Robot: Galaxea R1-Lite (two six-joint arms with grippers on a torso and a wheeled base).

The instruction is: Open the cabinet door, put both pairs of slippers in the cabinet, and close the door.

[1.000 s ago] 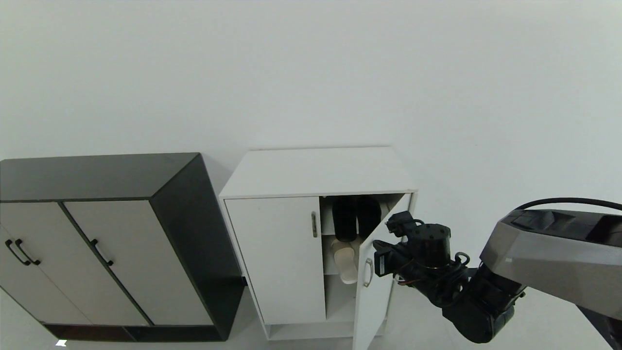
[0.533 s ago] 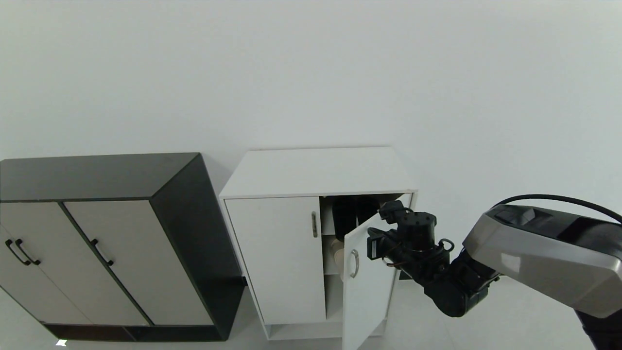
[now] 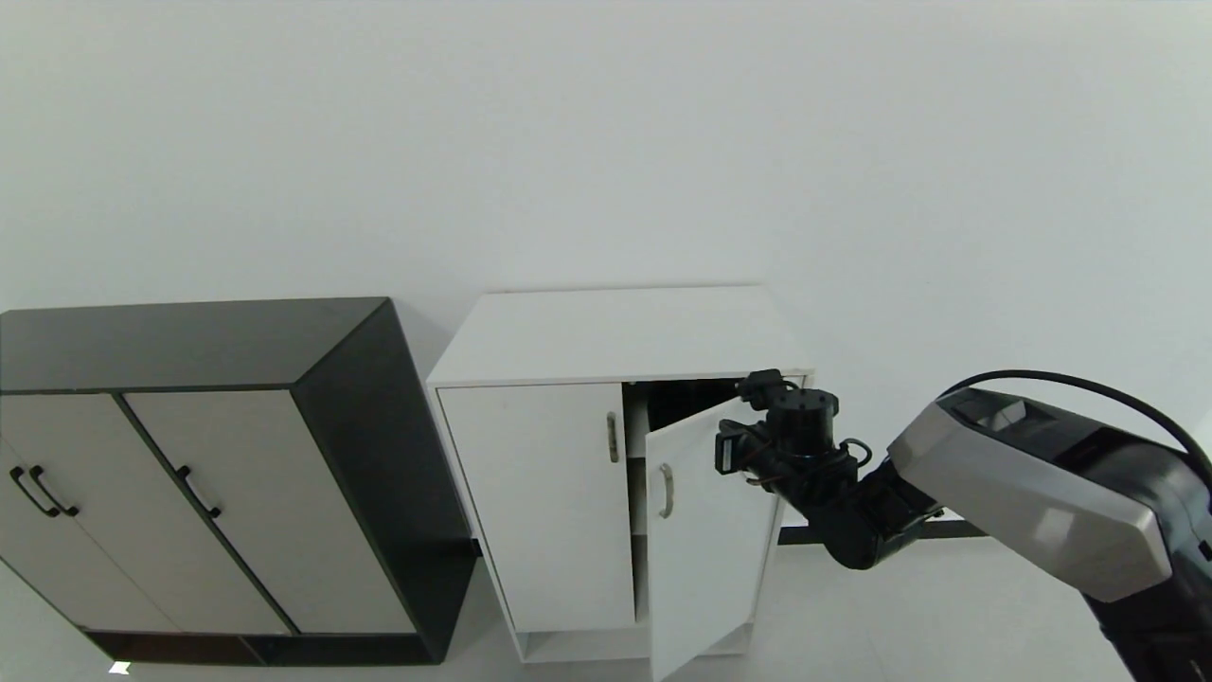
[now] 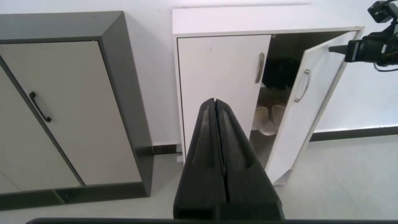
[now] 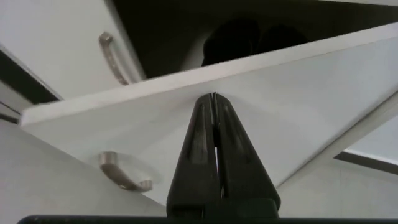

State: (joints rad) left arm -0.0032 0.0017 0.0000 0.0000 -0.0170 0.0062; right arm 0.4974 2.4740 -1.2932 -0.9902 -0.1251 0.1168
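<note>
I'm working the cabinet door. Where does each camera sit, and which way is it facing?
Head view: high on the robot, looking forward and down at the white cabinet and dark cabinet; the right gripper shows at the partly open door.
Left wrist view: set back, facing both cabinets' fronts; the shut left gripper is in front.
Right wrist view: close against the door's outer face, looking over it at black slippers; its shut gripper meets the door.
Shared: head and left wrist views both show the right gripper at the door.

White cabinet (image 3: 615, 332), black slippers (image 4: 280, 70), pale slippers (image 4: 268, 118), black-and-grey cupboard (image 3: 189, 346).
</note>
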